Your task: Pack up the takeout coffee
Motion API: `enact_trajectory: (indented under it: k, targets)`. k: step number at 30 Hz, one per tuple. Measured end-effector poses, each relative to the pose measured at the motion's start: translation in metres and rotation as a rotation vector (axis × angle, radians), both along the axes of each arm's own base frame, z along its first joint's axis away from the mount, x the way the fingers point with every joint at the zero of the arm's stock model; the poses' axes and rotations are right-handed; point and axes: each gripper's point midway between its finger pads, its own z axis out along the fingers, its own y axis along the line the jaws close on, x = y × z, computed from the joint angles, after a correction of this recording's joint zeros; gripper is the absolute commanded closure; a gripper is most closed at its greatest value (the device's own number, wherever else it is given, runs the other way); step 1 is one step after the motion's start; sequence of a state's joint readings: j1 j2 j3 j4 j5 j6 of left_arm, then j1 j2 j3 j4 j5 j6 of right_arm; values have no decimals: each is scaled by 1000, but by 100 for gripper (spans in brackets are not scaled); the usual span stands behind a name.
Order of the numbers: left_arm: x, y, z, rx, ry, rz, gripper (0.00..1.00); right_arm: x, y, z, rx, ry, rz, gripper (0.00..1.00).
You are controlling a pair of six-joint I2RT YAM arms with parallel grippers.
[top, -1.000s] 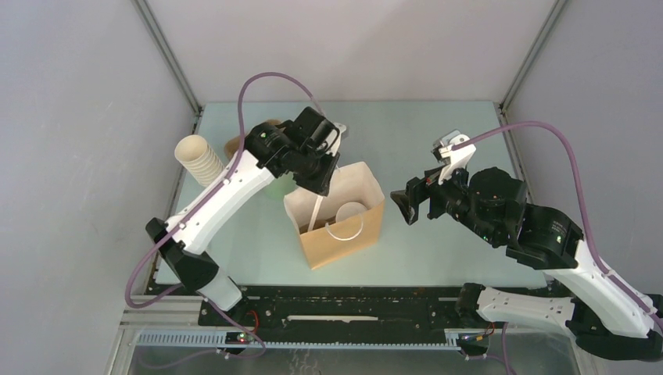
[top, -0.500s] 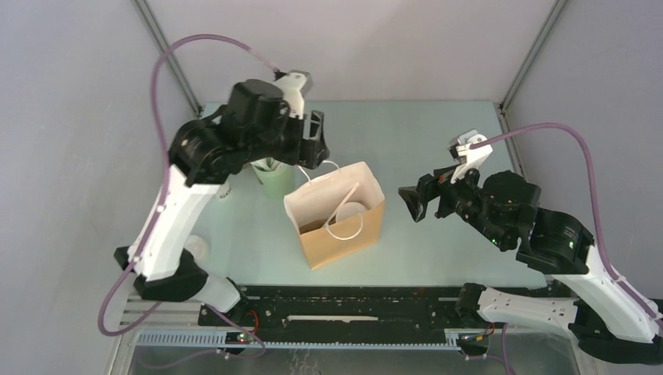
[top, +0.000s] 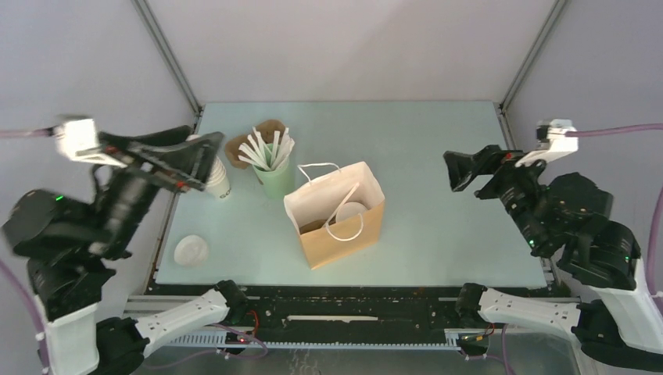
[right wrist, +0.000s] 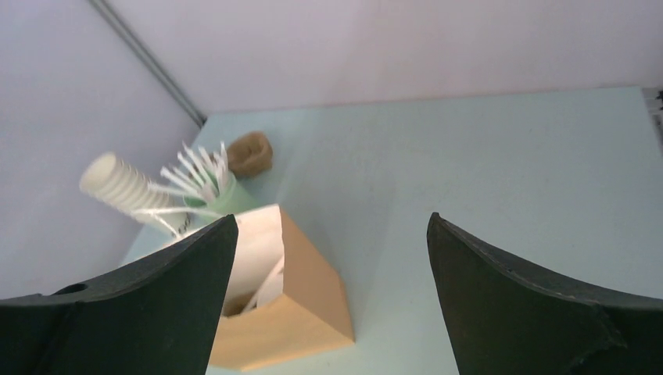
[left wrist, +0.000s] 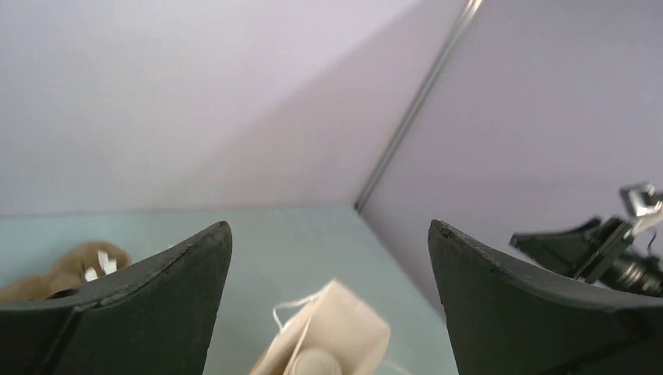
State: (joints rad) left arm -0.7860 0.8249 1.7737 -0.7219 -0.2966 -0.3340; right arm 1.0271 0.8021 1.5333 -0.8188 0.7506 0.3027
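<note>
— Pale green worktop, brown paper bag standing open at its middle. And the arms?

— Both off to the sides. The left gripper hangs over the worktop's left edge, fingers spread wide, nothing between them, touching nothing. The right gripper sits by the right edge, just as wide and just as bare.

— The takeout coffee?

— Inside the bag, upright, its white lid showing through the mouth, with a white handle looped across it.

— What changed over the last second?

— A second ago the left gripper was down at the bag's mouth, its fingers much closer together. It has since spread them and swung away to the left. The right gripper, then near the bag's right side, has drawn back toward the right edge, its spread unchanged. Bag and cup have not moved.
</note>
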Motion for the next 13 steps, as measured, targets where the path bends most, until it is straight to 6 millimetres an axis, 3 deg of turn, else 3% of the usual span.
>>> enact_trajectory:
  k: [5, 13]
  targets:
    - [-15, 36, 36, -97, -112, 90, 0, -1, -19, 29, 67, -43, -65, 0]
    - [-5, 41, 34, -44, -117, 151, 0, 2, -34, 41, 117, -49, -166, 0]
